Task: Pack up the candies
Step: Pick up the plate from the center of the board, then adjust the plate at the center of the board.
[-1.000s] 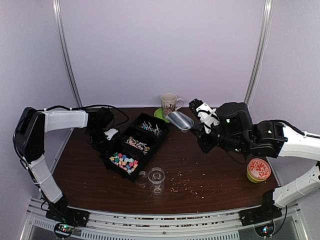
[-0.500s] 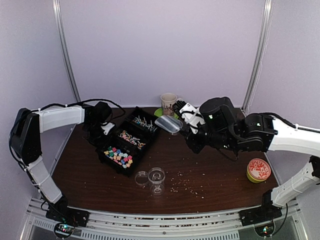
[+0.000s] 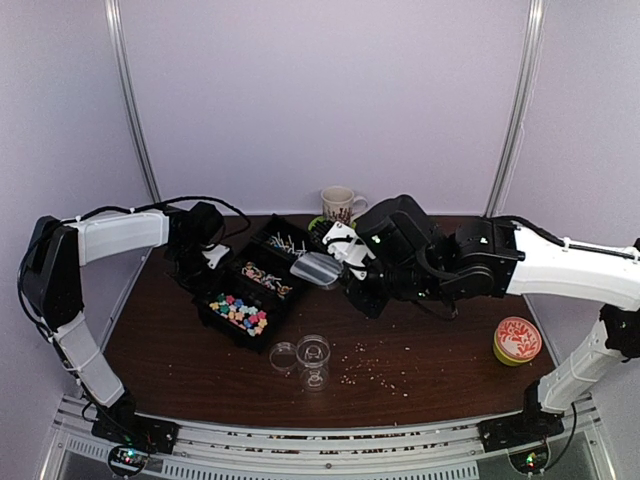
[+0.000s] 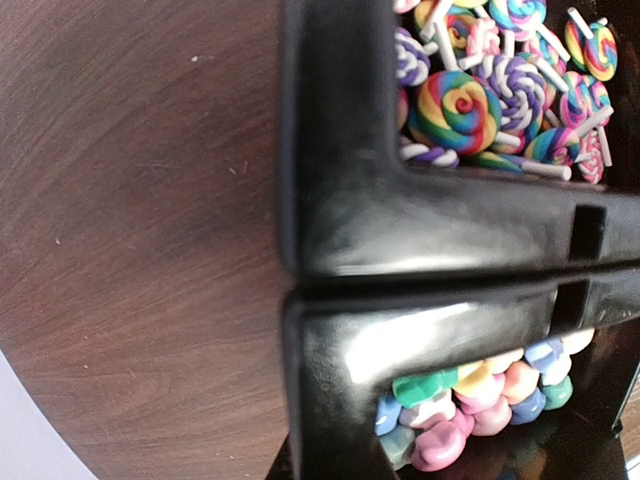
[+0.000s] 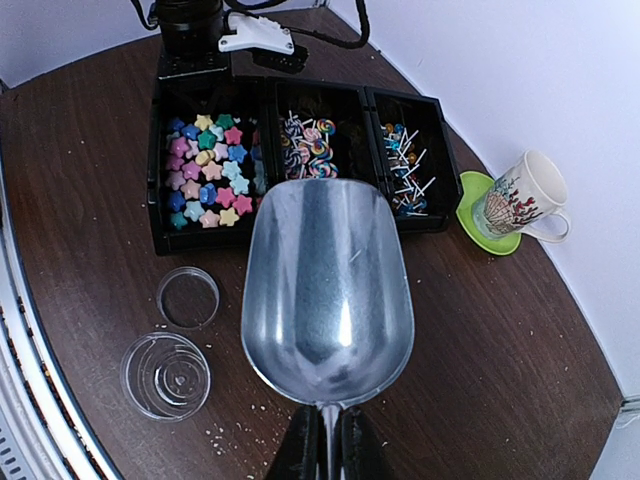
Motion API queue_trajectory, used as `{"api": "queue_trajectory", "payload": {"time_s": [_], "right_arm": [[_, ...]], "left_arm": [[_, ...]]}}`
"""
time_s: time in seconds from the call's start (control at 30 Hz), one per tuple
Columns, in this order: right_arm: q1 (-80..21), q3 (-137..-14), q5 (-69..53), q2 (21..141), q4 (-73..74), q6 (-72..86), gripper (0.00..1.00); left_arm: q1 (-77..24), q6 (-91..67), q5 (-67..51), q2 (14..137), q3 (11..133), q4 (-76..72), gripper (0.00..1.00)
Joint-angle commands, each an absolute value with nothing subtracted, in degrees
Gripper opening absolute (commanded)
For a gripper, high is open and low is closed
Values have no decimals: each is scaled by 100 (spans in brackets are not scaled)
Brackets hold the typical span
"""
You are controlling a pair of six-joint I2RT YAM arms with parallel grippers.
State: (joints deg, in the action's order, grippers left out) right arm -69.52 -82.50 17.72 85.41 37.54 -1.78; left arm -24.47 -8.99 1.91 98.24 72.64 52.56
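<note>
Dark brown wood with a fine grain and a dull shine makes up the desk under me, and pale crumbs are strewn over its near middle. Pale lilac walls close it in behind and at both sides. Two thin metal rails run up the back wall, and a ribbed metal beam lies along the near edge by my bases.

The candies lie in a black tray with three compartments, set at a slant on the left half of the desk. Pastel stars fill the compartment nearest me, swirled lollipops the middle one, and thin stick pieces the farthest.

My left jaws sit at the tray's outer left wall, narrow on its rim about where the star and lollipop compartments meet. That glossy black wall crosses the middle of the left wrist view.

My right jaws are pinched tight on the thin handle of a metal scoop, one of the fingers on each side of it. I hold the scoop in the air just right of the tray, mouth towards it.

A clear cup and a round lid stand side by side in front of the tray. A printed mug rests on a green coaster by the back wall. A round orange-patterned tin sits well apart at the right.
</note>
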Motion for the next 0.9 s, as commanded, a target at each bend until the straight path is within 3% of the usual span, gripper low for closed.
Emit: {"api": "queue_trajectory", "payload": {"time_s": [0.0,0.53,0.87], "right_arm": [[-6977,-8354,1800,8458,3818,-125,0],[-6968,-7386,2174,7268,3154,85,0],[-6951,-6785,2824,6504,2757,214,0]], "left_arm": [[-2404,-1061,-381,9426,7410,4426,0],[-2112,-1195,-1648,8760,6805,3403,0],[-2025,-1346,-3228,8477,6489,2562,0]]}}
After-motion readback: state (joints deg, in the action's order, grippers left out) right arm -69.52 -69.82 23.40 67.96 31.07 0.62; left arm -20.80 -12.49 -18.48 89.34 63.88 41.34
